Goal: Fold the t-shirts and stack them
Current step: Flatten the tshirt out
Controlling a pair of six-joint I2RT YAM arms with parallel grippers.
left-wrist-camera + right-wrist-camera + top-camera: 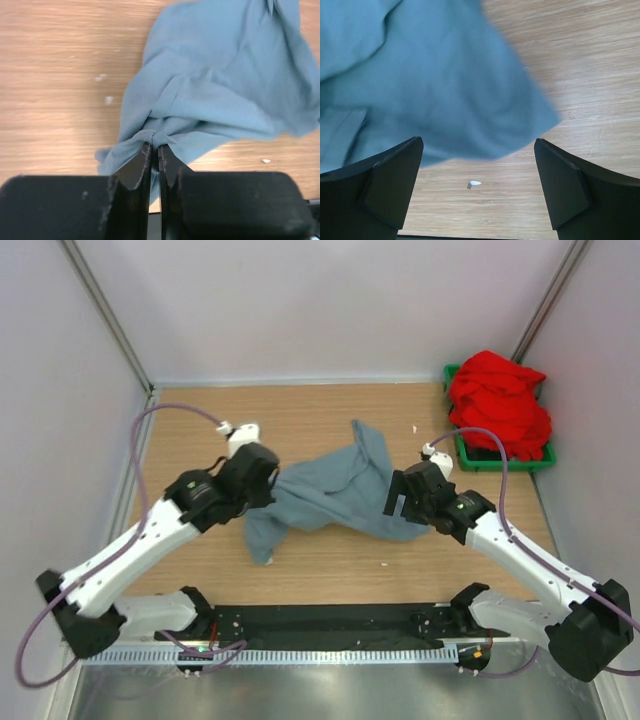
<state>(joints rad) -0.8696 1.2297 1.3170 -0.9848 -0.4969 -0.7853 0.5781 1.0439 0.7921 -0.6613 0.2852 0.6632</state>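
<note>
A crumpled grey-blue t-shirt [335, 488] lies in a heap mid-table. At its left end my left gripper [268, 485] is shut on a pinched fold of the cloth; in the left wrist view the fingertips [155, 149] clamp a small bunch of the grey-blue t-shirt [215, 80]. My right gripper [397, 502] hovers at the shirt's right edge, jaws wide open and holding nothing. The right wrist view shows that gripper [479, 145] over the hem of the grey-blue t-shirt [430, 85], with bare wood between the fingers. A red t-shirt [500, 402] sits bunched in a bin.
The green bin [500, 460] holding the red shirt stands at the back right corner against the wall. Small white scraps [475, 184] lie on the wooden table [200, 420]. A black rail [330, 625] runs along the near edge between the arm bases.
</note>
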